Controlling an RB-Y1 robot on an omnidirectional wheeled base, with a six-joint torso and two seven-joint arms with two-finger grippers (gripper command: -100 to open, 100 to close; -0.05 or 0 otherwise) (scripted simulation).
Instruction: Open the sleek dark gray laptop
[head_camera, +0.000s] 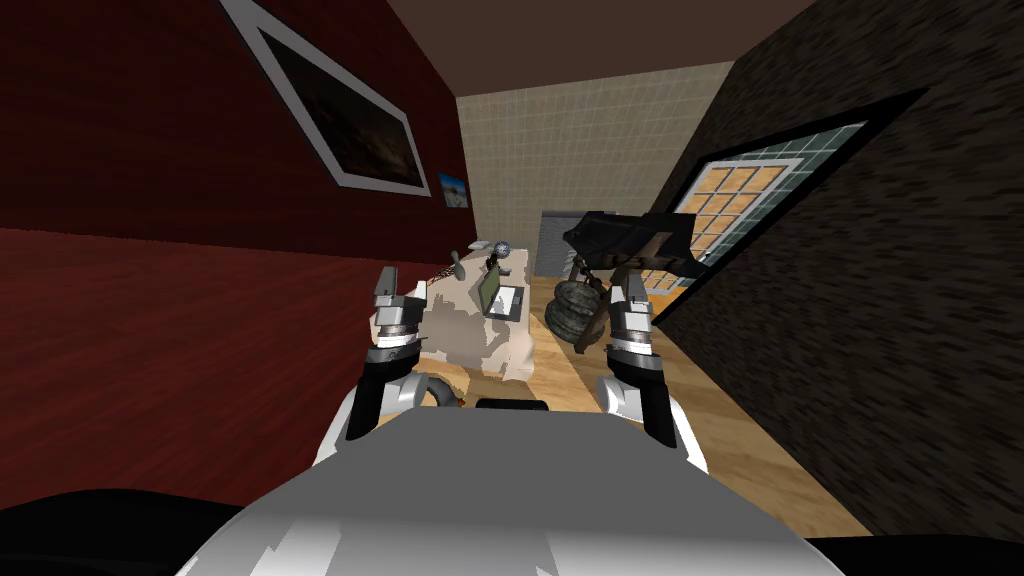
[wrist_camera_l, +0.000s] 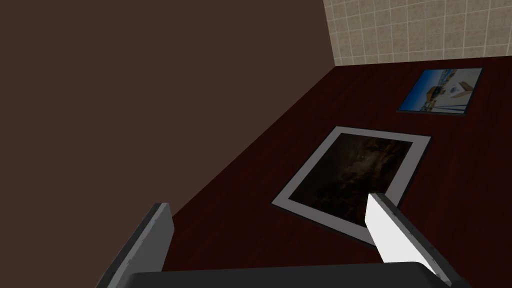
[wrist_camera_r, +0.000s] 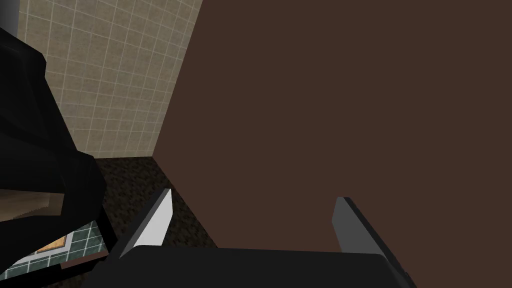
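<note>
On the mottled beige table (head_camera: 462, 340) ahead of me lies the dark grey laptop (head_camera: 498, 292), toward the table's far right part. Its lid stands partly raised, the screen side facing right over the flat base. My left gripper (head_camera: 400, 288) is held up over the table's near left edge, well short of the laptop, with its fingers (wrist_camera_l: 390, 230) open and nothing between them. To the right of the table, my right gripper (head_camera: 629, 292) is raised over the floor, its fingers (wrist_camera_r: 155, 225) also open and empty.
Small objects stand at the table's far end: a round speckled ball (head_camera: 503, 248) and a grey item (head_camera: 459, 266). A lamp with a black angular shade and a dark round ribbed base stands right of the table. Wooden floor (head_camera: 700, 400) runs along the dark right wall.
</note>
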